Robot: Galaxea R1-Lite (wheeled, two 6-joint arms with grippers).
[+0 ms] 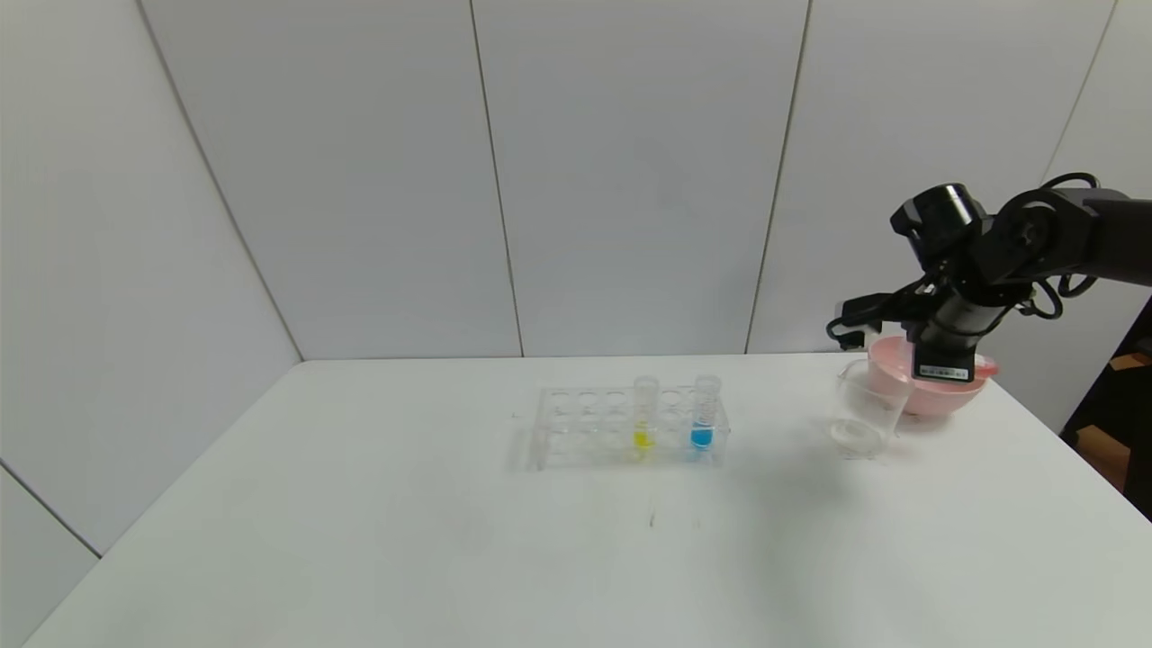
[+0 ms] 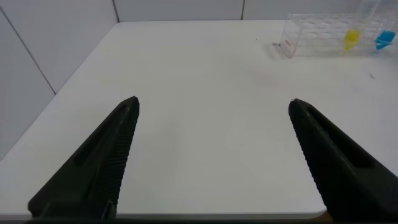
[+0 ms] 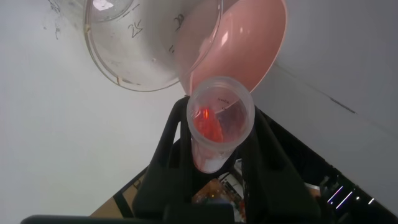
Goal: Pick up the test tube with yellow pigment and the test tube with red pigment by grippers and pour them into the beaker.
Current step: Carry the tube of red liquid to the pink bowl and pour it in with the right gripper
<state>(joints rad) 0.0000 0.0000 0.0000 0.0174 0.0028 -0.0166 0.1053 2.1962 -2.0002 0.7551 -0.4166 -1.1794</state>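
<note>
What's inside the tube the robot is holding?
Red pigment sits inside the red test tube, clamped in the right gripper. The gripper leaves its lower end showing.

Walls: pale grey panels (image 1: 630, 171) with thin vertical seams.
Counter: white, matte top (image 1: 450, 540), meeting the wall panels at the back.
Light: even, soft shadows.

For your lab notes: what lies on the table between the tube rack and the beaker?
Nothing: in the head view, bare white table separates the rack from the beaker.
</note>
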